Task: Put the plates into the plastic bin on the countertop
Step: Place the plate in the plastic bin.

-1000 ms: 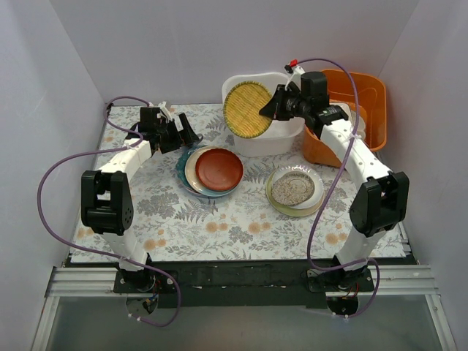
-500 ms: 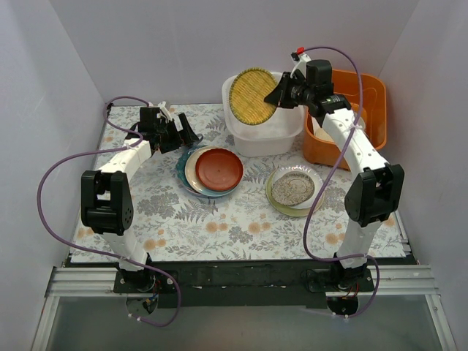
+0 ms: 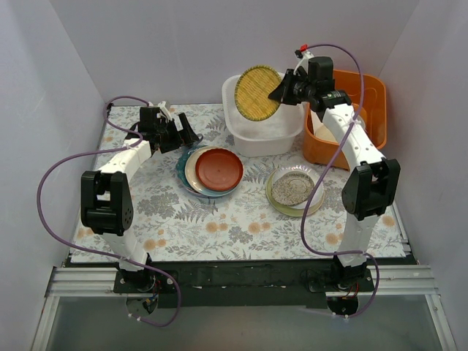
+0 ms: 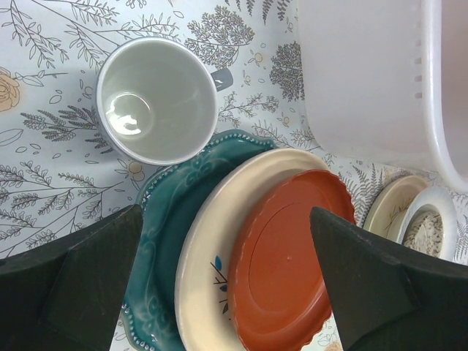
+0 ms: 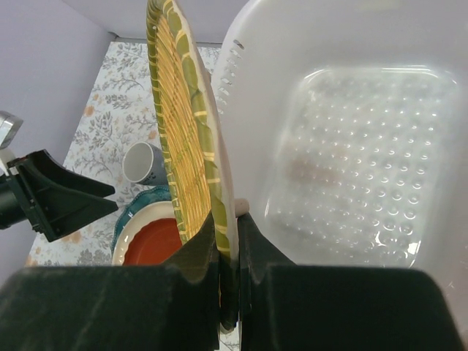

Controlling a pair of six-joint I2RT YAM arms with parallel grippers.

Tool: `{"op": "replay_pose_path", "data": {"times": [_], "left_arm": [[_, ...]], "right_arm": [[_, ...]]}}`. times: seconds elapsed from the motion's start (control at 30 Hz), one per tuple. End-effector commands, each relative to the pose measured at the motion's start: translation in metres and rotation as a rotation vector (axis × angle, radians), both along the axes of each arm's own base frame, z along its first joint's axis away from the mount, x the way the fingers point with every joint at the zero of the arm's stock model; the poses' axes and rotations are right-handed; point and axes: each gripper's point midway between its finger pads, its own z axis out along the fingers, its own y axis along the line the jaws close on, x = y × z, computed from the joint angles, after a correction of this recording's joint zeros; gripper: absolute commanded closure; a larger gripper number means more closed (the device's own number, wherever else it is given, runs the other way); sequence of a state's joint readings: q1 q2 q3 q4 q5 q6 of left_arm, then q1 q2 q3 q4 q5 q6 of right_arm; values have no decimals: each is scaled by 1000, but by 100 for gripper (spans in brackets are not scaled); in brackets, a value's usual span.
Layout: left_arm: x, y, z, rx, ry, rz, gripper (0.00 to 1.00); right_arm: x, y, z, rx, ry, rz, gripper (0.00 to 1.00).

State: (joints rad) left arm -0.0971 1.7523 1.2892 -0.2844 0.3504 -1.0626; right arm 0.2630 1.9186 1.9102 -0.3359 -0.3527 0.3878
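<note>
Pinching the yellow woven-look plate (image 3: 258,93) by its rim in the right gripper (image 5: 228,241), jaws clamped on it, holding it on edge above the plastic bin (image 3: 272,136). Showing only a bare, glossy, dimpled bin floor, so seemingly loading plate one. Leaving the smooth red plate (image 3: 219,168), cream plate (image 4: 208,241) and bead-edged teal plate (image 4: 162,241) stacked on the fern-printed countertop (image 3: 219,227), plus the speckled plate (image 3: 294,189) stack nearby. Hovering the left gripper (image 3: 187,135) at the red stack's far edge, jaws spread, gripping nothing.

Right gripper (image 3: 281,89) pinches yellow woven plate (image 3: 256,93) at its 3 o'clock edge, plate upright over plastic bin (image 3: 272,142). Red-topped stack (image 3: 218,168) at bin's 7 o'clock, left gripper (image 3: 189,135) at stack's 10 o'clock. Speckled stack (image 3: 293,188) at bin's 5 o'clock.
</note>
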Motion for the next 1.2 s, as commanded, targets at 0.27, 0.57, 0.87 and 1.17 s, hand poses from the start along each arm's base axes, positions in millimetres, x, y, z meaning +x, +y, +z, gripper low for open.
{"op": "replay_pose_path", "data": {"times": [0.27,0.57,0.87,1.17], "left_arm": [[-3,1,36,-9,-86,-11,2],[-4,-2,38,-18,-90,-22,2],[-5,-4,40,-29,-91,-27,2],[-6,-6,42,-40,-95,-36,2]], "right_arm": [[38,-2,-8,3,-34,-57,99],[59,6,-47,14,35,-60,99],[70,9,-89,11,111,-69,99],[70,9,-121,-2,173,-78,99]]}}
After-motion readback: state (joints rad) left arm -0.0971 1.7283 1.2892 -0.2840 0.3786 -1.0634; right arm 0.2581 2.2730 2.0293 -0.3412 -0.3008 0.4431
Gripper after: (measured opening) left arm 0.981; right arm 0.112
